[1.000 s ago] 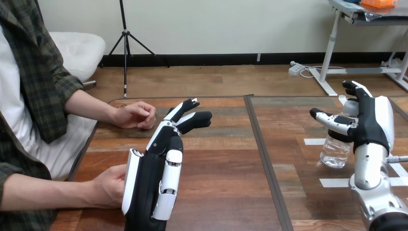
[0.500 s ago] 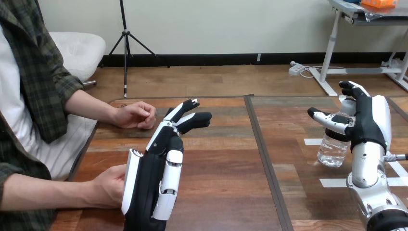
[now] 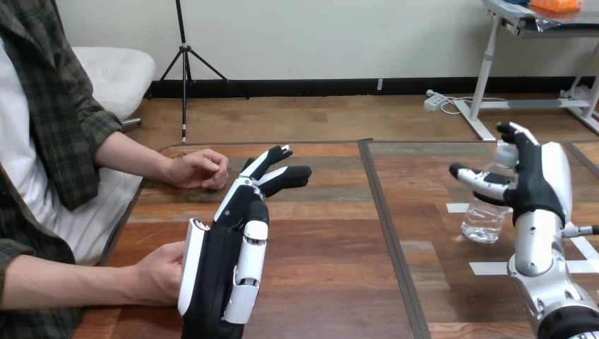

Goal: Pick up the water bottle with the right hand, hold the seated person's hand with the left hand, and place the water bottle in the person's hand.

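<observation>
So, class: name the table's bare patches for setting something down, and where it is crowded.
Bare wood lies between the left hand and the dark centre strip, and from that strip to the water bottle. Crowded: the left edge, with the person's upper hand and lower hand.

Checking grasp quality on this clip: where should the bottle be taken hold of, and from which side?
Round the upper body of the bottle, below the cap, coming from its right side. It is upright and a slim cylinder, so fingers and thumb can wrap it from the side. The right hand is curled round it there.
</observation>
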